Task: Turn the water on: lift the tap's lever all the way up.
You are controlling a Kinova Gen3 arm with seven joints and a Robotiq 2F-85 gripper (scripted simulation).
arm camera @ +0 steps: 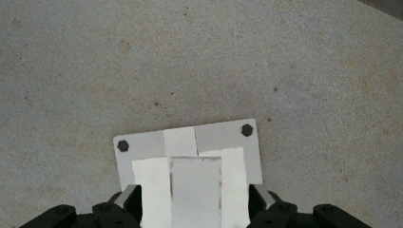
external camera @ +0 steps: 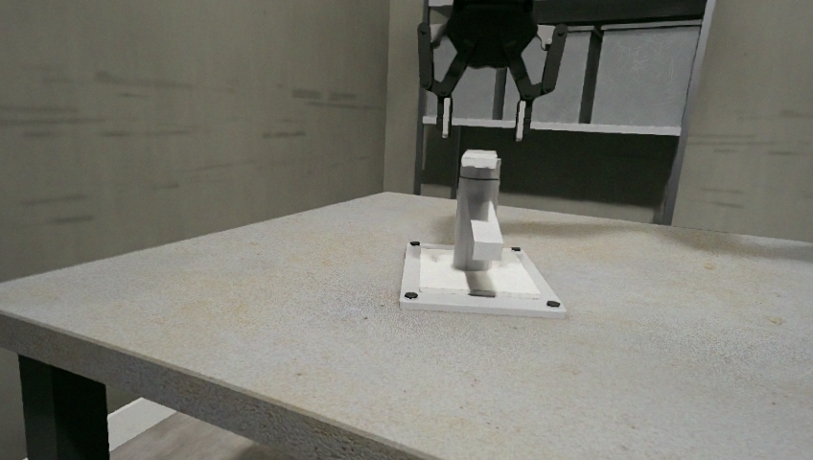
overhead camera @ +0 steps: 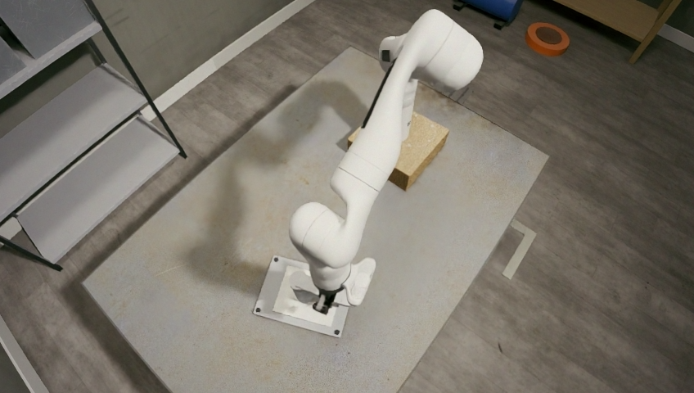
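The white tap stands upright on a white base plate on the grey table. Its lever lies flat on top of the tap, and the spout points toward the exterior camera. My gripper points straight down, centred a short way above the lever. It is open and empty, with one finger on each side of the tap's line. In the top view my arm hides most of the tap.
A cork-coloured block sits at the arm's base on the table's far side. A metal shelf rack stands beside the table. An orange ring lies on the floor far off.
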